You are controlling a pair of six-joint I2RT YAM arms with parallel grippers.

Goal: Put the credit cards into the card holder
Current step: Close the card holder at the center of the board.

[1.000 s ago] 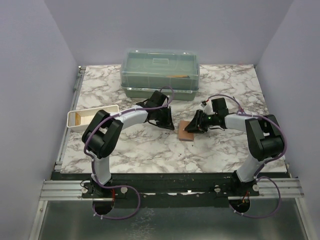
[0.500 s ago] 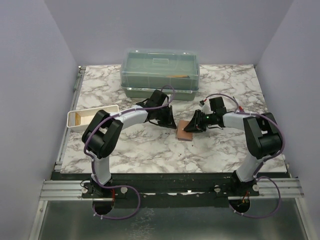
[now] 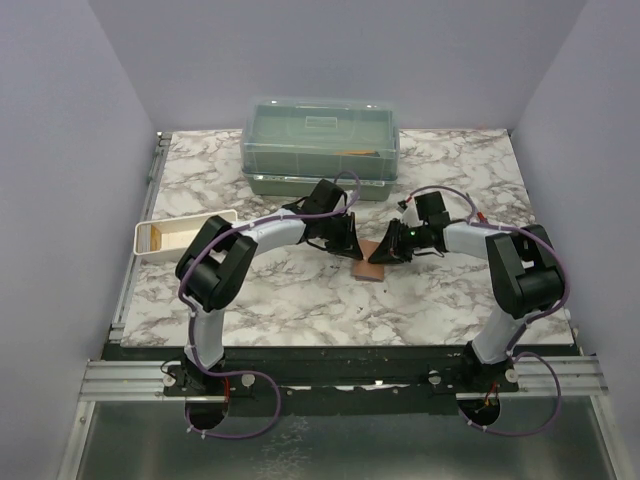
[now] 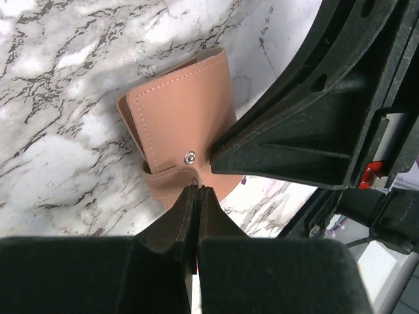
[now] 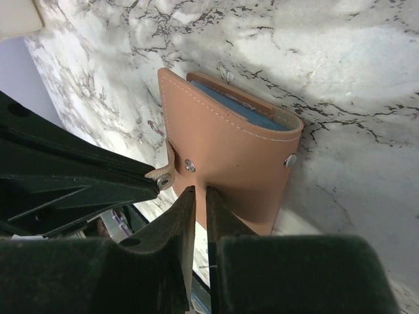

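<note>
Wallet (image 4: 180,124): tan-brown, leather look, pale stitching along the edges. One small silver stud (image 4: 190,157) just ahead of the left pincer (image 4: 196,191). Ahead of the right pincer (image 5: 196,191), a blue-grey band lines the wallet's far edge.
Both pincers: matt black.
Table (image 3: 290,300) beneath them: white marble pattern, grey-black veins.
Box (image 3: 320,140) beyond both pincers: see-through green.
Tray (image 3: 190,232) out to the left of the left pincer: cream-white, wood-brown patch at one end.
Arms (image 3: 265,232): white shells, black joints.
Cables (image 3: 250,385): purple.
Walls (image 3: 60,150): pale lilac.
</note>
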